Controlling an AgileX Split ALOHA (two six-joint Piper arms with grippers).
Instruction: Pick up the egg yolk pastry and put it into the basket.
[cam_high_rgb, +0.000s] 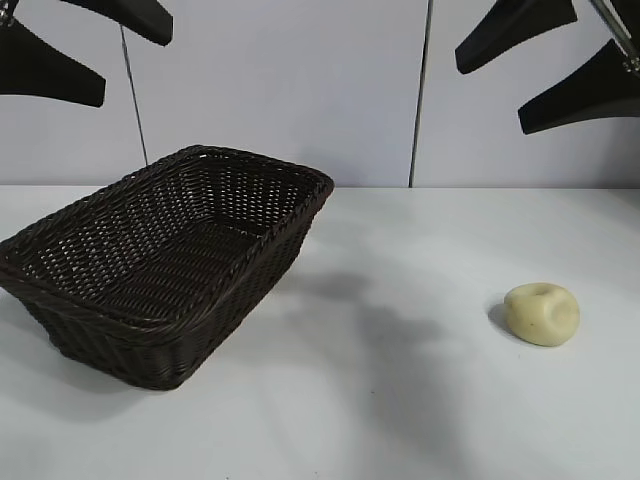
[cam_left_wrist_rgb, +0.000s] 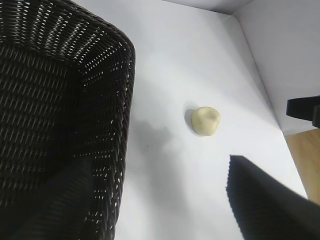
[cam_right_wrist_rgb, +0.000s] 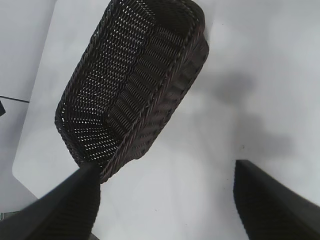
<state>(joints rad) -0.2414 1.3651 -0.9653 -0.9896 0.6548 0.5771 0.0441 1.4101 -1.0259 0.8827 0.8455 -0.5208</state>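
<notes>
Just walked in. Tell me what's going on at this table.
Nothing is being handled yet. The pastry lies alone on the white table, well to the right of the basket, which has nothing in it. The left gripper and right gripper both hang open high above the table, one at each upper corner of the exterior view, holding nothing. The pick-up has not begun.

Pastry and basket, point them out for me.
Pastry (cam_high_rgb: 542, 314), exterior view, on its rounded front below the dimple.
Basket (cam_high_rgb: 250, 246), exterior view, on its braided right rim.
</notes>
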